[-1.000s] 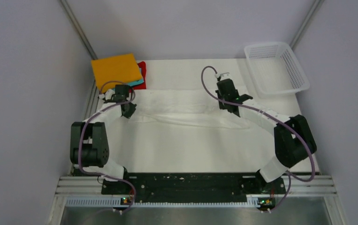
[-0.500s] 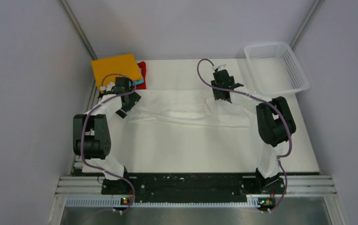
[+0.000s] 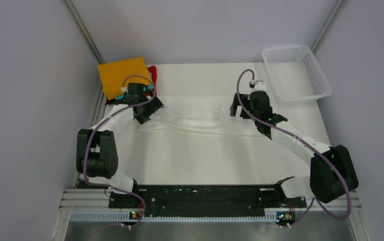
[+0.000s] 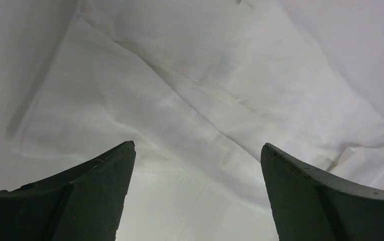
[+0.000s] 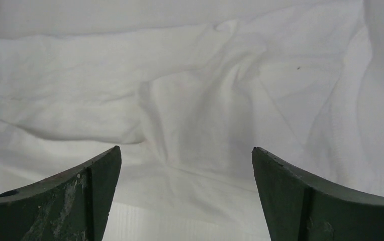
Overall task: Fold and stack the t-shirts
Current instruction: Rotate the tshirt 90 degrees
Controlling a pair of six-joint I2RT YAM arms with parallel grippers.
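Observation:
A white t-shirt [image 3: 200, 116] lies crumpled in a long band across the far half of the table. My left gripper [image 3: 149, 110] hovers over its left end, jaws open and empty, with white cloth [image 4: 190, 100] below the fingers. My right gripper [image 3: 235, 109] is at the shirt's right part, pointing left, open and empty over rumpled fabric [image 5: 195, 105]. A folded orange t-shirt [image 3: 124, 76] tops a stack at the far left corner, with a teal edge [image 3: 150, 87] and a red t-shirt [image 3: 153, 70] showing beneath it.
A white mesh basket [image 3: 295, 73] stands at the far right corner. The left arm's wrist is close to the stack's near edge. Grey walls close in the table on both sides.
Both grippers went from shut on the white t-shirt to open and let it go. The left gripper moved right near the stack; the right arm swung its elbow out to the right.

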